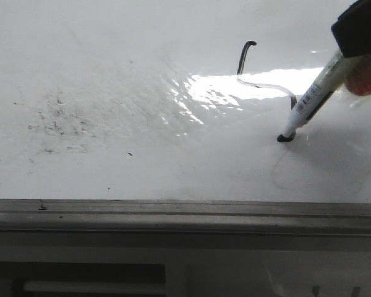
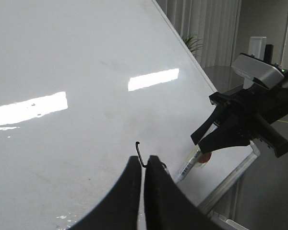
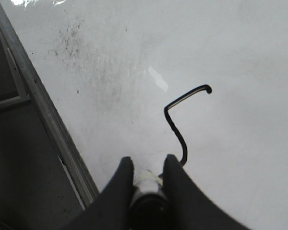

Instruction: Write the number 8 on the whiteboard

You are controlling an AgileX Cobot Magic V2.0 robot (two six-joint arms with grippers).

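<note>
The whiteboard [image 1: 111, 74] is glossy white and fills the front view. On it runs the thin black line of the number 8 [image 1: 242, 59]: a small hook at its far end, a short straight run, then a curve toward the marker tip [image 1: 286, 137]. My right gripper [image 3: 148, 165] is shut on a white marker [image 3: 146, 184], which leans with its tip touching the board at the line's end [image 3: 184, 160]. My left gripper [image 2: 144, 163] hangs above the board, shut and holding nothing. Its fingers hide part of the line [image 2: 140, 153].
A grey metal rail [image 1: 173, 210] borders the board's near edge. Scattered black specks [image 1: 55, 120] lie at the left, and bright glare [image 1: 247, 86] sits beside the line. A reddish blob [image 1: 365, 74] sits beside the marker under the right gripper [image 1: 360, 26].
</note>
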